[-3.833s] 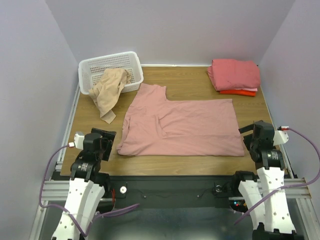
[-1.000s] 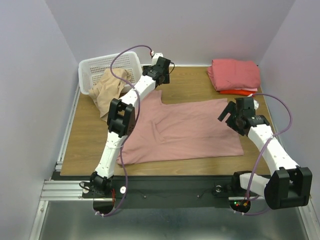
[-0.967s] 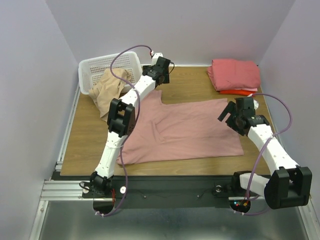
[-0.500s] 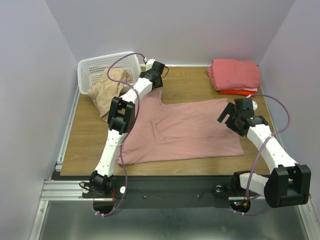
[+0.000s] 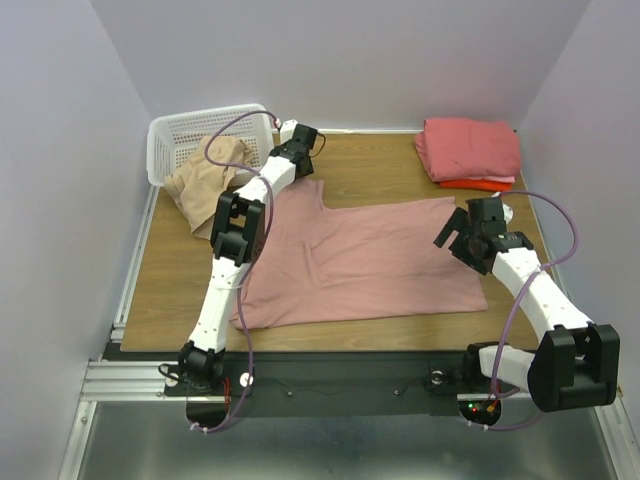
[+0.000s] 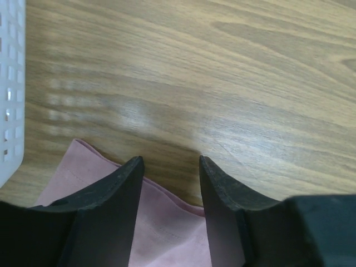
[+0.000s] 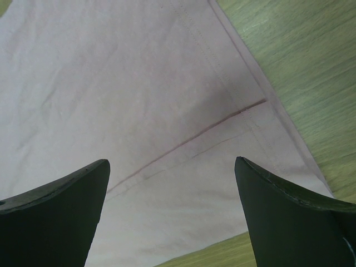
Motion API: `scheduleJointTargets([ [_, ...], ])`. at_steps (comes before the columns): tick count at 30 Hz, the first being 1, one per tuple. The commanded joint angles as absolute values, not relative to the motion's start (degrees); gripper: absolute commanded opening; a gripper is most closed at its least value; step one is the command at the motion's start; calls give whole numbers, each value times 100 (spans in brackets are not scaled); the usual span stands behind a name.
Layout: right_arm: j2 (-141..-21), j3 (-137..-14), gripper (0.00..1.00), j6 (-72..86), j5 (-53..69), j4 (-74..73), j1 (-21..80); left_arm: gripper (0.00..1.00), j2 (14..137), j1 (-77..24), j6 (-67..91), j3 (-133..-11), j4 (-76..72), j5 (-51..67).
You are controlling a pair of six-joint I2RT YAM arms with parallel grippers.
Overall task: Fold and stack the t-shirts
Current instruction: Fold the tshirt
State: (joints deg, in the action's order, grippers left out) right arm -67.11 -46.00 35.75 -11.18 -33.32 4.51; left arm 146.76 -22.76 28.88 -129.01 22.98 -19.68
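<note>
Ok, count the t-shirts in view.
4: dusty-pink cloth shirt spread mid-table; beige cloth shirt spilling from the white lattice basket; folded salmon-pink shirt atop orange-red shirt, far right. More may hide beneath.

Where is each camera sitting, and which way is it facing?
Top external: above and behind the bases, looking down on the table; left arm and right arm show.
Left wrist: on the left wrist, looking down past the left gripper at the pink t-shirt corner and white basket.
Right wrist: on the right wrist, looking down past the right gripper at that shirt's hem.
Shared: all three see the pink t-shirt.
</note>
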Motion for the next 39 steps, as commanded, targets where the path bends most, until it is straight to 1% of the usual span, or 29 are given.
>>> scheduleJointTargets([
  [1, -6697, -4614, 100, 3560, -1257, -3085, 439, 49, 14590, -2294, 3015, -12516, 2496, -2021],
  [2, -6723, -4632, 100, 3568, -1266, -3085, 431, 43, 14590, -2294, 3032, -12490, 2557, -2048],
  [3, -6724, -4632, 100, 3568, -1266, -3085, 431, 39, 14590, -2294, 3067, -12489, 2619, -2065],
  [7, -6741, -4693, 100, 3630, -1318, -3076, 439, 39, 14599, -2294, 3287, -12507, 3049, -2258],
  [8, -6741, -4711, 100, 3656, -1318, -3076, 439, 35, 14590, -2294, 3313, -12463, 3102, -2337],
  [9, -6741, -4720, 100, 3665, -1318, -3067, 439, 19, 14564, -2294, 3296, -12428, 3146, -2399],
  [10, -6759, -4755, 100, 3674, -1310, -3059, 439, 0, 14563, -2294, 3278, -12384, 3164, -2452],
  [14, -6768, -4799, 100, 3683, -1318, -3050, 439, 0, 14511, -2294, 3155, -12393, 3164, -2338],
  [19, -6803, -4834, 100, 3744, -1345, -3032, 439, 0, 13941, -2294, 3147, -12103, 2866, -2329],
  [25, -6882, -4878, 100, 3753, -1266, -3006, 439, 0, 13606, -2285, 3129, -12550, 3023, -2391],
  [26, -6882, -4878, 100, 3744, -1248, -3006, 431, 2, 13588, -2285, 3138, -12568, 3023, -2399],
  [28, -6882, -4852, 100, 3753, -1248, -3006, 439, 22, 13518, -2285, 3120, -12586, 3015, -2391],
  [29, -6873, -4834, 100, 3744, -1248, -2997, 439, 38, 13483, -2285, 3111, -12586, 3006, -2365],
  [31, -6864, -4808, 100, 3727, -1231, -2997, 439, 57, 13482, -2285, 3120, -12568, 3006, -2356],
  [32, -6873, -4799, 100, 3709, -1239, -2997, 431, 62, 13491, -2285, 3120, -12568, 3006, -2347],
  [33, -6882, -4790, 100, 3709, -1231, -2997, 431, 69, 13517, -2285, 3120, -12560, 3006, -2321],
  [36, -6899, -4781, 100, 3700, -1248, -2997, 439, 72, 13552, -2285, 3181, -12533, 3084, -2320],
  [39, -6943, -4764, 100, 3683, -1257, -2988, 439, 72, 13570, -2285, 3199, -12437, 3076, -2381],
])
